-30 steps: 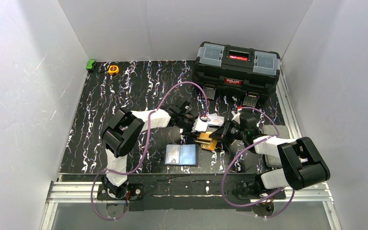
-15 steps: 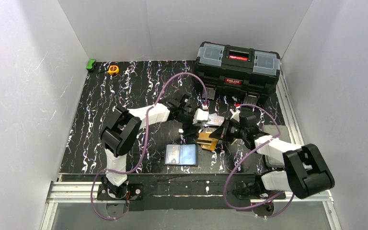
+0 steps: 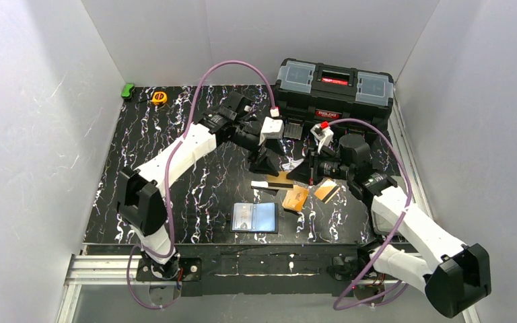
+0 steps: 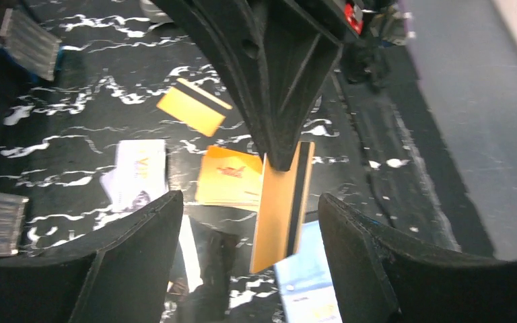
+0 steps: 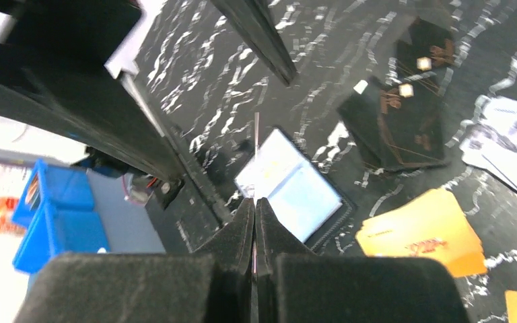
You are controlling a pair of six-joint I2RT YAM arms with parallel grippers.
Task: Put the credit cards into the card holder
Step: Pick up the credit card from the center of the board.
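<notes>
My right gripper [image 3: 304, 169] is shut on the edge of an orange credit card [image 4: 283, 202] with a black stripe, held on edge above the table. From the right wrist the card [image 5: 256, 151] shows only as a thin line. My left gripper [image 4: 249, 259] stands open just behind it, fingers [image 4: 131, 259] wide on either side and touching nothing. The card holder [image 3: 254, 217] lies open below, bluish sleeves up. Two orange cards [image 3: 295, 198] [image 3: 326, 191] and a white card [image 4: 138, 171] lie on the table.
A large black toolbox [image 3: 333, 91] stands at the back right. A yellow tape measure [image 3: 159, 97] and a green object [image 3: 128, 90] lie in the far left corner. A dark card-like piece [image 5: 404, 128] lies beside the white cards.
The left gripper opened, let go of the orange card and drew back toward the toolbox. The right gripper shut on that card and both arms rose and stretched out.
</notes>
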